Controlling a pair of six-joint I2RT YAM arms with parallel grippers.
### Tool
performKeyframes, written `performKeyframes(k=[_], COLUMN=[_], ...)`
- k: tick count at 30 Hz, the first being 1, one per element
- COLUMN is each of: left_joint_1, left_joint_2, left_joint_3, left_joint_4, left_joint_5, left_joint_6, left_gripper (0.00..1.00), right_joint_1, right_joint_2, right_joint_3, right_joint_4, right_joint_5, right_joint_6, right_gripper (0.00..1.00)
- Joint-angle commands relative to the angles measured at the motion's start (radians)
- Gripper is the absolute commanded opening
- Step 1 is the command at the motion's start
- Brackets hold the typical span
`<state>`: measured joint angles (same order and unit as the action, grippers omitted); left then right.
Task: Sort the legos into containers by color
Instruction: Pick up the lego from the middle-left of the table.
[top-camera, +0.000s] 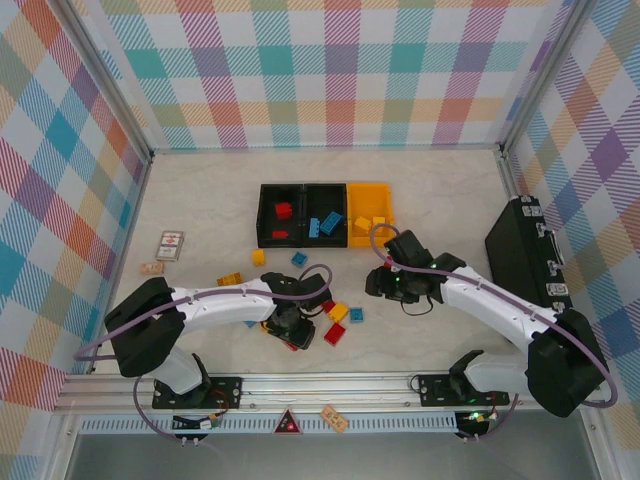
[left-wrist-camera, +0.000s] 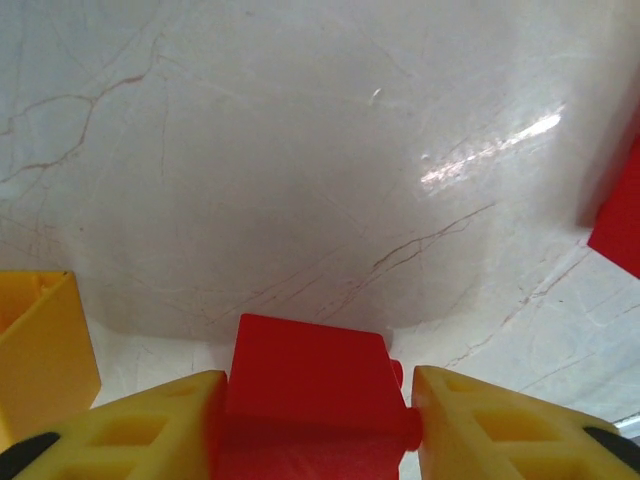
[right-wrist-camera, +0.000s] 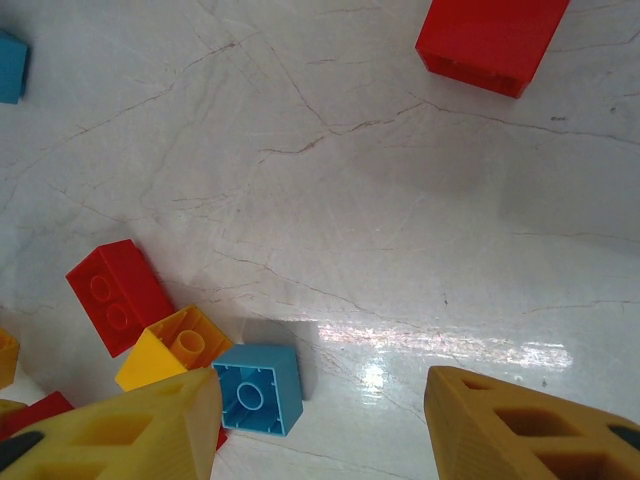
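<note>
The left gripper (top-camera: 287, 326) (left-wrist-camera: 318, 388) pinches a red brick (left-wrist-camera: 305, 372). It is a smooth-sided block with a stud poking out by one finger. Both yellow fingers (left-wrist-camera: 150, 425) press its flanks, as far as this very close view lets me judge. A yellow brick (left-wrist-camera: 35, 340) sits just beside the gripper on the left of the wrist view. The corner of another red one (left-wrist-camera: 620, 220) lies off to the other side, apart from it.

The right gripper (top-camera: 400, 284) (right-wrist-camera: 322, 388) stands spread, with bare table (right-wrist-camera: 380, 200) between its fingers. A blue brick (right-wrist-camera: 258, 388) lies just beside the finger on the left of its wrist view. Touching that is a yellow piece (right-wrist-camera: 175, 345), then a studs-up red piece (right-wrist-camera: 118, 295).

From above, loose bricks (top-camera: 339, 320) in all three colours lie between the two grippers, nearer the left one. The bins (top-camera: 304, 200) stand ahead of both grippers, closer to the right one. The black bin (top-camera: 262, 215) holds red, the middle bin (top-camera: 326, 188) blue, and the yellow bin (top-camera: 385, 190) yellow.
</note>
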<state>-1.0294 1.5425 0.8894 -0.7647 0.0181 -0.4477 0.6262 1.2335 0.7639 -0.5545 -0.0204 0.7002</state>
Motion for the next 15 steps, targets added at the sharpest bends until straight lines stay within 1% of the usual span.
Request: performKeyframes(k=[1,3,6,10,15], left_joint_1=[-0.012,-0.012,-0.012,-0.012,-0.011], left_joint_2=[0.019,0.021,0.021,0.012,-0.027], left_joint_3=[0.018,0.024,0.028,0.039,0.068], left_joint_4=[-0.033,-0.035,-0.033,-0.039,-0.052], left_joint_5=[-0.020,-0.018,-0.020,-0.031,-0.071], left_joint_6=[0.004,0.004,0.006,0.001,0.003], left_gripper=[0.46,0.42,0.40,0.39,0.39], right_joint_1=[-0.008,-0.009,-0.008,-0.008,-0.008], right_joint_2=[-0.026,-0.026,-0.027,-0.028,-0.028], right_joint_3=[-0.019,-0.021,-0.020,-0.019,-0.011], right_joint_4=[0.017,0.016,0.018,0.019,0.019], right_joint_5=[-0.013,-0.013,-0.014,-0.015,-0.015], right_joint_6=[0.012,0.012,0.012,0.013,0.013], right_gripper=[0.57,0.56,0.56,0.57,0.56])
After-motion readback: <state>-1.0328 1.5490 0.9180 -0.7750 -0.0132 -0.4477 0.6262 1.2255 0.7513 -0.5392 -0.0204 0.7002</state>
